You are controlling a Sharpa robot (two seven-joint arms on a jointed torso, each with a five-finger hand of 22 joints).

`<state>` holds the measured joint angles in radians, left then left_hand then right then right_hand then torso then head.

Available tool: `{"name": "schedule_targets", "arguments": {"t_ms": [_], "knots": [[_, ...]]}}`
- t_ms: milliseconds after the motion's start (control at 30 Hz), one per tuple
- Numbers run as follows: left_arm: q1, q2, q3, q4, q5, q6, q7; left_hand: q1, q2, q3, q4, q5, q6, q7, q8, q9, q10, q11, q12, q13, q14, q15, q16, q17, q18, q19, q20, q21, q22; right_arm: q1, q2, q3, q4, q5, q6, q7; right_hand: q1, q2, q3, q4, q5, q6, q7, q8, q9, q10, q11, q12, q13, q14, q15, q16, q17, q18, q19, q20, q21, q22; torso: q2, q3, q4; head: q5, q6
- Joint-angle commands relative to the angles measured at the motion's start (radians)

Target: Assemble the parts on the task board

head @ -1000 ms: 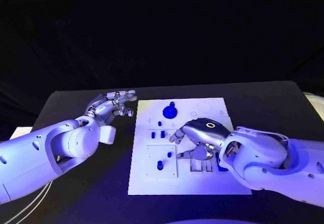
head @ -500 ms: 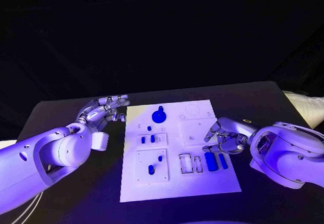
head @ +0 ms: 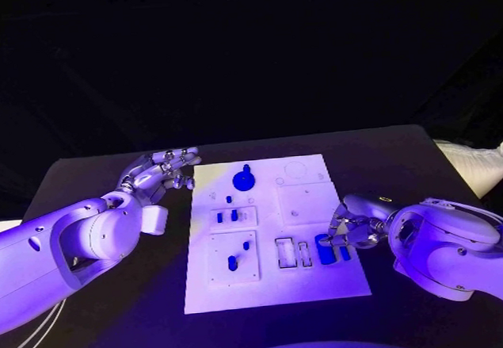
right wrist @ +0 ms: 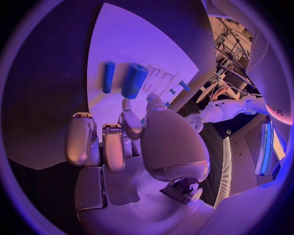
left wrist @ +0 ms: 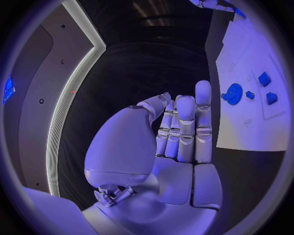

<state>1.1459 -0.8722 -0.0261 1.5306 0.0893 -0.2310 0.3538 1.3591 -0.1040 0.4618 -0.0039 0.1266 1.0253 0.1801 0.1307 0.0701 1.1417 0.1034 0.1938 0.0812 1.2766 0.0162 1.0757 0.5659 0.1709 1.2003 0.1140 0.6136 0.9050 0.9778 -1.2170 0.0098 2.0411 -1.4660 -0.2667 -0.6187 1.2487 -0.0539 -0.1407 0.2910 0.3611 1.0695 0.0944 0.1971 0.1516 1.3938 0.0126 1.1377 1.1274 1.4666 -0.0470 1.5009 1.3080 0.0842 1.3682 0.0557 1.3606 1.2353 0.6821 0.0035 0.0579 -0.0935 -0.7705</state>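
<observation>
Apparently between placements, the right hand (head: 358,222) hung empty, fingers loosely spread, at the task board (head: 315,285)'s right edge beside two blue parts (head: 326,250); the left hand (head: 160,171) waited released, upper left.

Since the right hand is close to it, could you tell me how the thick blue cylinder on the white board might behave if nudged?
The thick blue cylinder lies on its side on the board, so it would probably roll if pushed sideways. It looks rigid and smooth, possibly slippery. The right hand sits beside it, holding nothing.
</observation>
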Motion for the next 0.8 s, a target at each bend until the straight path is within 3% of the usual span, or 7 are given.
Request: {"name": "schedule_targets", "arguments": {"t_ms": [33,500,800], "knots": [[0.000,0.000,0.000,0.004,-0.002,0.017,0.004,0.006,-0.003,-0.004,-0.002,0.003,-0.005,0.000,0.003,-0.001,-0.007,-0.001,0.005,-0.001,-0.009,-0.001,-0.005,-0.002,0.011,0.003,0.001,-0.003,-0.001,-0.006,0.011,-0.001,-0.005,-0.047,0.050,-0.049,-0.008,0.002,-0.006,0.000,-0.007,0.001,-0.002,0.005,0.003,0.004,0.000,0.009,0.007,0.080,-0.007,0.006,0.124,-0.009,0.008,0.001,0.004,0.001,0.001,-0.0009,-0.0002,0.003,-0.002],[-0.001,-0.002,0.000,0.004,-0.002,0.020,0.002,0.004,-0.004,-0.006,-0.001,0.003,-0.006,0.000,0.004,-0.001,-0.007,-0.001,0.006,-0.001,-0.009,-0.001,-0.004,-0.002,0.011,0.003,0.001,-0.003,-0.002,-0.021,0.049,-0.001,-0.030,-0.092,0.098,-0.067,-0.011,0.002,-0.021,0.001,-0.017,0.002,-0.004,0.015,0.015,0.006,-0.001,0.024,0.033,0.080,-0.008,0.009,0.128,-0.010,0.008,0.001,0.005,0.003,0.000,-0.0003,0.0000,0.009,-0.008],[-0.001,-0.005,0.000,0.004,-0.002,0.025,-0.002,0.003,-0.004,-0.007,-0.001,0.003,-0.006,0.000,0.004,-0.001,-0.008,-0.001,0.007,-0.001,-0.010,-0.001,-0.005,-0.004,0.011,0.003,0.001,-0.005,-0.003,-0.052,0.093,-0.001,-0.059,-0.125,0.109,-0.071,-0.009,0.002,-0.025,0.000,-0.022,0.002,-0.004,0.019,0.020,0.005,-0.002,0.025,0.038,0.080,-0.008,0.008,0.126,-0.009,0.007,0.000,0.004,0.002,0.001,-0.0001,0.0003,0.012,-0.009]]}}
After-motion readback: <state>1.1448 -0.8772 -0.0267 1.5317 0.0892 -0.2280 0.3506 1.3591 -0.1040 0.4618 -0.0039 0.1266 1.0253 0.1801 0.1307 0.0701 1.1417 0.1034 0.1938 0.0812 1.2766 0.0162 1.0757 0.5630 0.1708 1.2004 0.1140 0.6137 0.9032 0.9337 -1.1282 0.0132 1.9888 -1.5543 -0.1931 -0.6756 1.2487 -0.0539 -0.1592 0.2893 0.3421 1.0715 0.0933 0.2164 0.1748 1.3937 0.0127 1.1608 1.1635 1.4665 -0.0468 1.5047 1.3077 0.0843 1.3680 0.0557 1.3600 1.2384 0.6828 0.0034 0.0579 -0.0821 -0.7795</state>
